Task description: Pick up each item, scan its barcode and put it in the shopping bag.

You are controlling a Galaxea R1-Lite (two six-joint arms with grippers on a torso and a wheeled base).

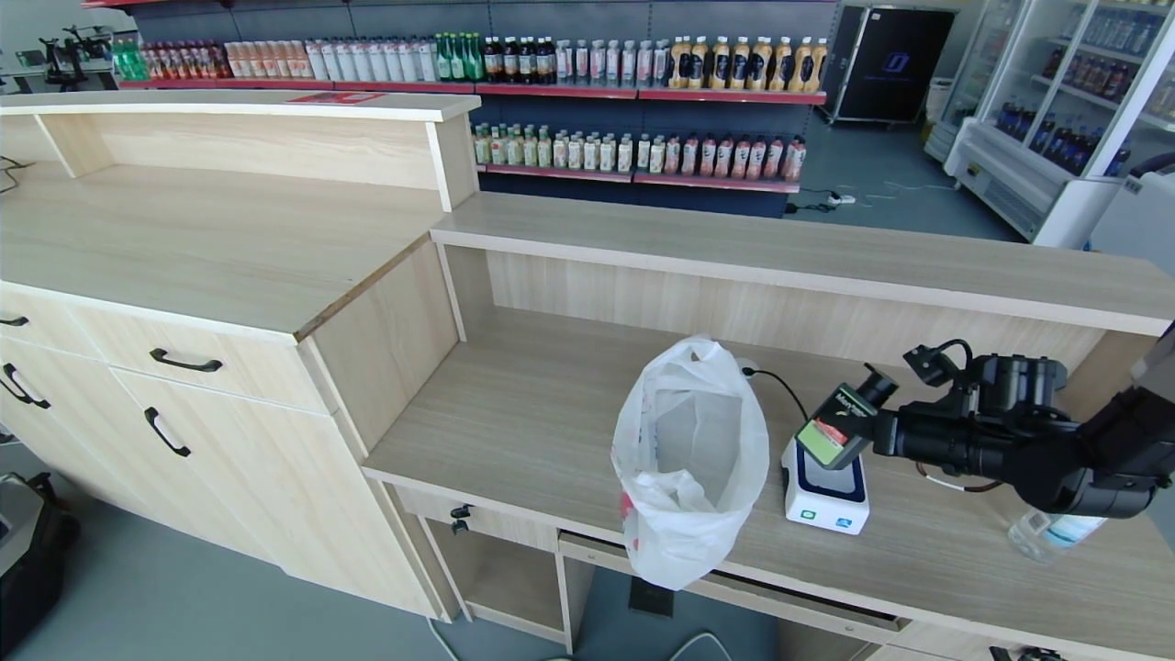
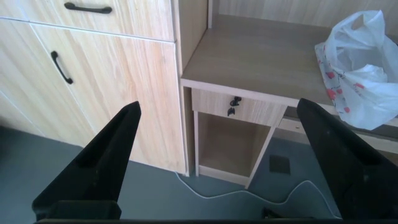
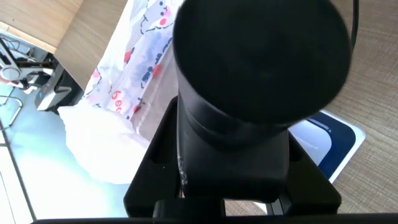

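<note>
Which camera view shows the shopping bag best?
The head view: the whole shopping bag stands open on the counter beside the scanner. The left wrist view shows one side; the right wrist view shows part, past the item in the right pincer.

White red-printed bag (image 1: 688,459), white-blue scanner (image 1: 824,503), green-labelled item (image 1: 837,428)
</note>
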